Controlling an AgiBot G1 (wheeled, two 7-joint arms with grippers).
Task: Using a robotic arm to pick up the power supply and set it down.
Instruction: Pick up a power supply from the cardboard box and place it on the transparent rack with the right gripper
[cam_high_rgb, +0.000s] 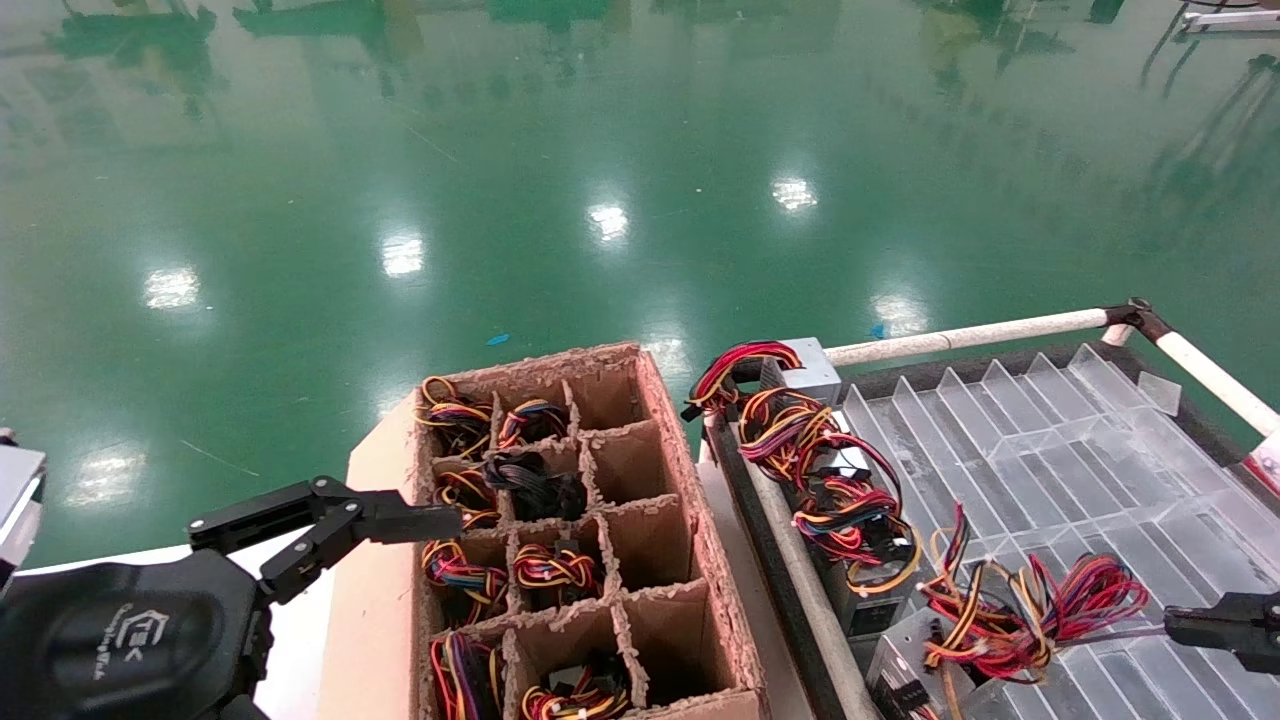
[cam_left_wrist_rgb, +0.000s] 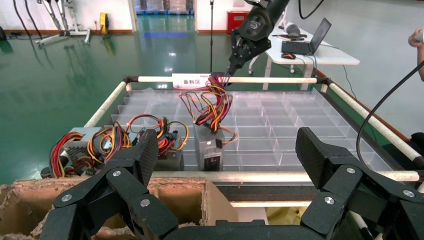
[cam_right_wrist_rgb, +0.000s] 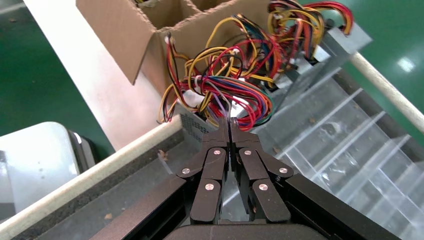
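The power supply (cam_high_rgb: 912, 660) is a small grey metal box standing on end in the clear tray's column nearest the cardboard box. It shows again in the left wrist view (cam_left_wrist_rgb: 209, 150). Its red, yellow and orange wires (cam_high_rgb: 1020, 610) stretch toward my right gripper (cam_high_rgb: 1170, 627), which is shut on a few strands. In the right wrist view the closed gripper (cam_right_wrist_rgb: 229, 121) pinches the wires (cam_right_wrist_rgb: 225, 90) just above the box's mesh side (cam_right_wrist_rgb: 192, 125). My left gripper (cam_high_rgb: 400, 535) hangs open beside the cardboard box, holding nothing (cam_left_wrist_rgb: 227, 145).
A cardboard box (cam_high_rgb: 655, 400) with divider cells holds several wired units. The clear compartment tray (cam_high_rgb: 1080, 450) has more power supplies (cam_high_rgb: 830, 480) along its left column. White rails (cam_high_rgb: 960, 337) frame the tray. Green floor lies beyond.
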